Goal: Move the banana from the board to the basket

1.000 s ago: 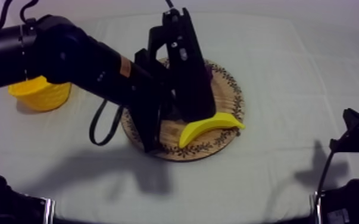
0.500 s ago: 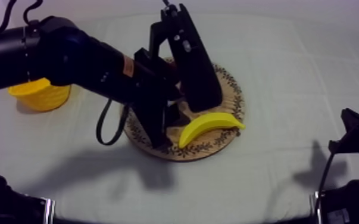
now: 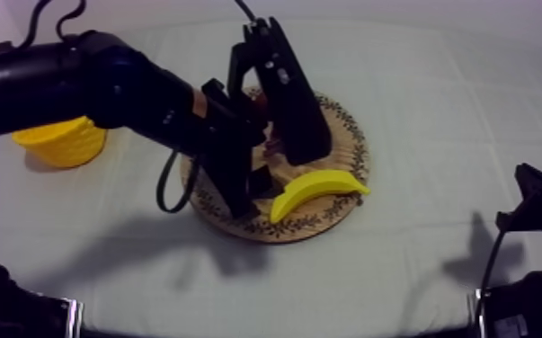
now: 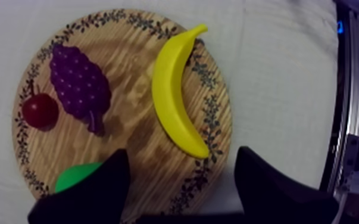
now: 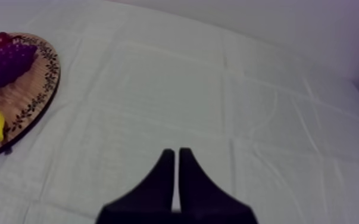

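The right jaws are pressed together into a narrow wedge, low over bare cloth at the near right of the worktop (image 3: pixel 436 108), well apart from the fruit. From there the wooden board (image 4: pixel 140 161) is cut off at its edge, with one end of the banana (image 4: pixel 175 89) showing.

The banana lies flat on the board's near-right part. It is plain yellow and curved, and one tip reaches over the patterned rim. Nothing touches it.

The left jaws are spread wide with nothing between them, above the board's edge just short of the banana. One black finger hides part of the green pear (image 4: pixel 77 176). Beyond it lie the grapes (image 4: pixel 77 83) and the small red fruit (image 4: pixel 38 111).

From above, the left arm (image 3: pixel 103 85) covers most of the board. It also hides part of the yellow basket (image 3: pixel 58 144) at the far left.
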You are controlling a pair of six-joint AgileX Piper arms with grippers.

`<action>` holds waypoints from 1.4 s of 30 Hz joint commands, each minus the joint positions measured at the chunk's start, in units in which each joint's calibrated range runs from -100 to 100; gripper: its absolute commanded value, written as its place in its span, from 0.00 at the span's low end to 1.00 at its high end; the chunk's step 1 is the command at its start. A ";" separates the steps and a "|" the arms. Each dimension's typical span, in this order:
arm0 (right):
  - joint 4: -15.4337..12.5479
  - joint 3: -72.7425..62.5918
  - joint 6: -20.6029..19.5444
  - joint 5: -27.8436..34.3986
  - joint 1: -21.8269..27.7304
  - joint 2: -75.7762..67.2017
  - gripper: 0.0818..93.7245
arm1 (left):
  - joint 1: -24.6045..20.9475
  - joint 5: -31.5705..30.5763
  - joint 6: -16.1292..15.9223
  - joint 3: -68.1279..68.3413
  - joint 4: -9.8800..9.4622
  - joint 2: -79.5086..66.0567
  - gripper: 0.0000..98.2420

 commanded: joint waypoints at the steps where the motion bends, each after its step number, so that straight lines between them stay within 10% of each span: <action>1: 0.00 -0.03 -0.03 -0.01 -0.03 -0.04 0.01 | -0.06 0.47 -0.25 -1.06 0.33 1.91 0.67; 14: 0.00 -0.03 -0.03 -0.01 -0.23 -0.04 0.01 | 0.22 11.71 2.05 -15.62 0.70 17.03 0.66; 42: 0.00 -0.03 -0.03 -0.01 -0.65 -0.04 0.01 | 1.22 35.75 13.02 -41.93 -5.69 38.77 0.59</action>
